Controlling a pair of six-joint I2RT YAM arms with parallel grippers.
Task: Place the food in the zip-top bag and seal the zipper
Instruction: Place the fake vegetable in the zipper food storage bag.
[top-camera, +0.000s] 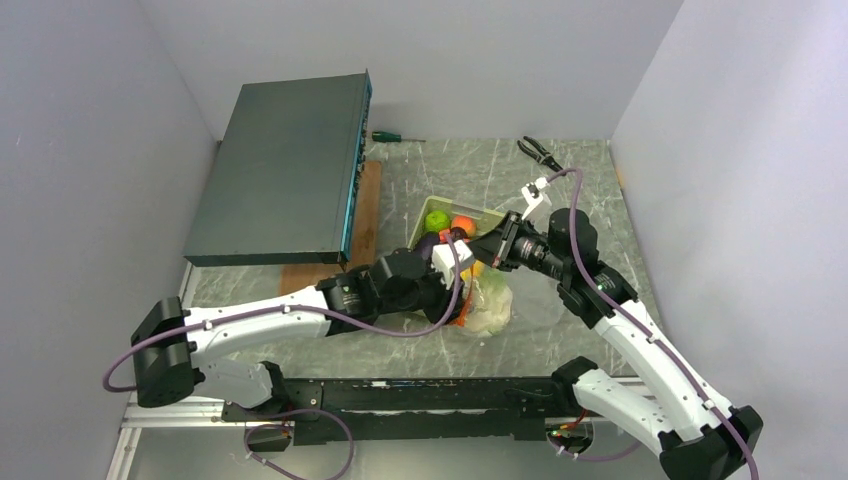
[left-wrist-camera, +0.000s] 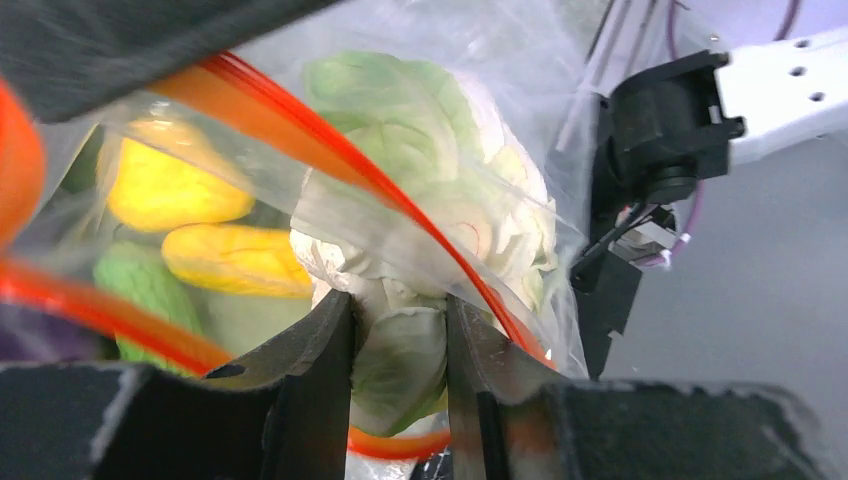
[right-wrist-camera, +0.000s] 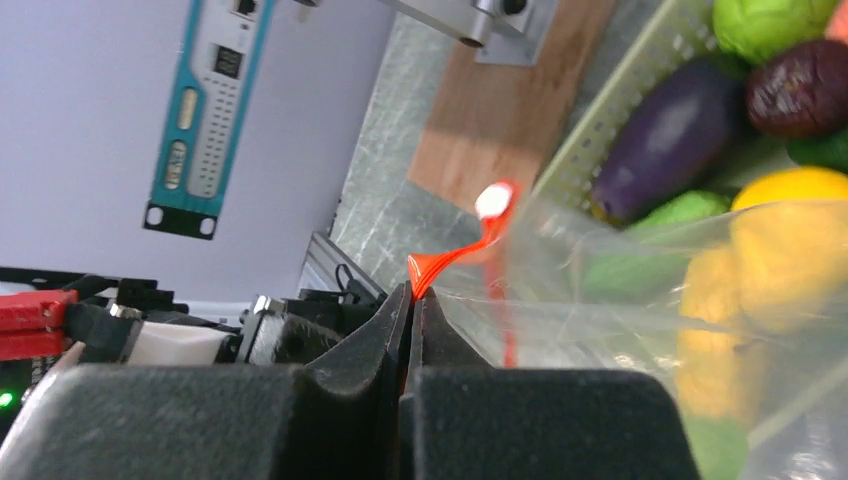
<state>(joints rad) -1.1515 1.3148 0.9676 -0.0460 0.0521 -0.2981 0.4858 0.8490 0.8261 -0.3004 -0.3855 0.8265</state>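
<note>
The bag (right-wrist-camera: 600, 310) looks thin, limp and slippery, so its stiffer zipper (right-wrist-camera: 452, 262) seems the best hold. The right pincer (right-wrist-camera: 412, 300) pinches it, and the left pincer (left-wrist-camera: 398, 310) clasps the light cauliflower (left-wrist-camera: 440, 170).

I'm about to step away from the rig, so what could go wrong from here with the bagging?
The right gripper pinches only the thin zipper strip; a tug could slip it free and let the mouth of the bag sag. The left gripper holds the bulky cauliflower with the strip crossing it, so it may snag there.
</note>
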